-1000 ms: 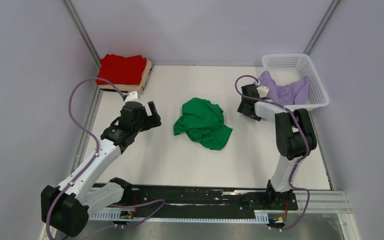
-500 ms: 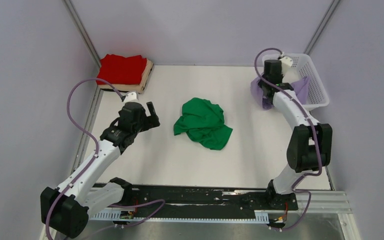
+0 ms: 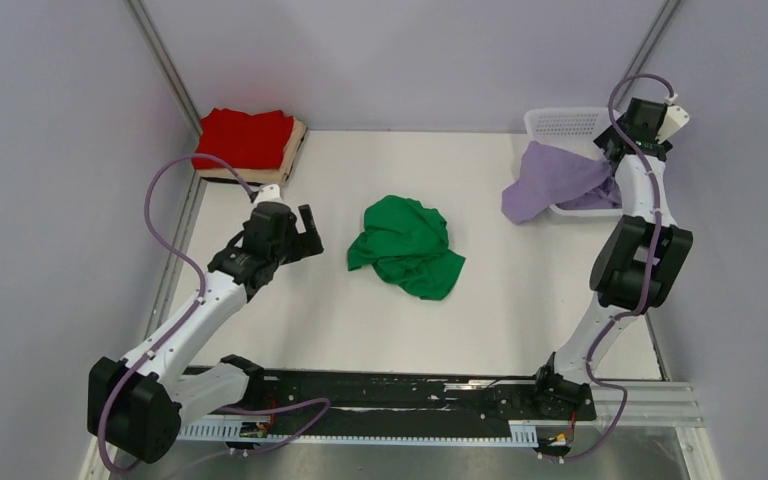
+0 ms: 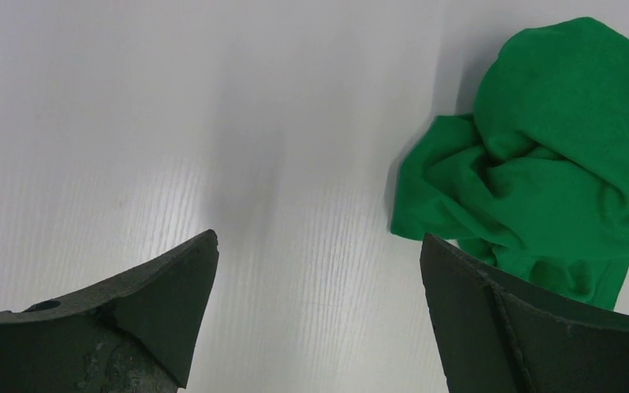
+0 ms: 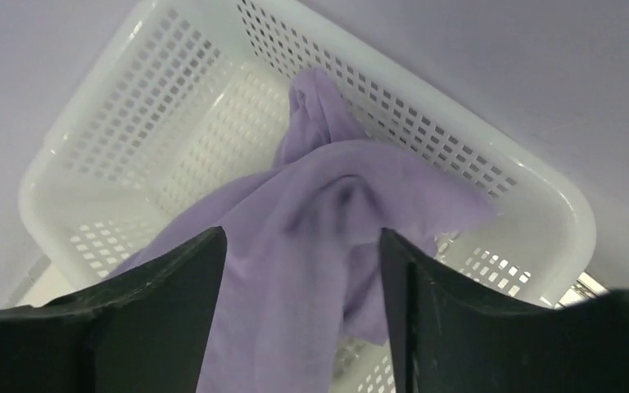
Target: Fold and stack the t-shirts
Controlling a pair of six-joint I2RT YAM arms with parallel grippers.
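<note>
My left fingers (image 4: 156,303) stand wide over the surface (image 4: 131,98) beside the crumpled green t-shirt (image 4: 557,147); right fingers (image 5: 164,295) half apart above the lavender t-shirt (image 5: 311,246) spilling from the basket (image 5: 491,172)

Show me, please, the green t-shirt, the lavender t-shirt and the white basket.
green t-shirt (image 3: 406,245): top view, middle of the heap.
lavender t-shirt (image 3: 530,190): top view, part hanging outside the basket.
white basket (image 3: 565,122): top view, far wall.

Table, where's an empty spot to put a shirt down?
The near strip of the table, between the green shirt and the black rail, is bare. So is the gap between it and the lavender shirt. Crowded: the far left corner with the red shirt, and by the basket.
</note>
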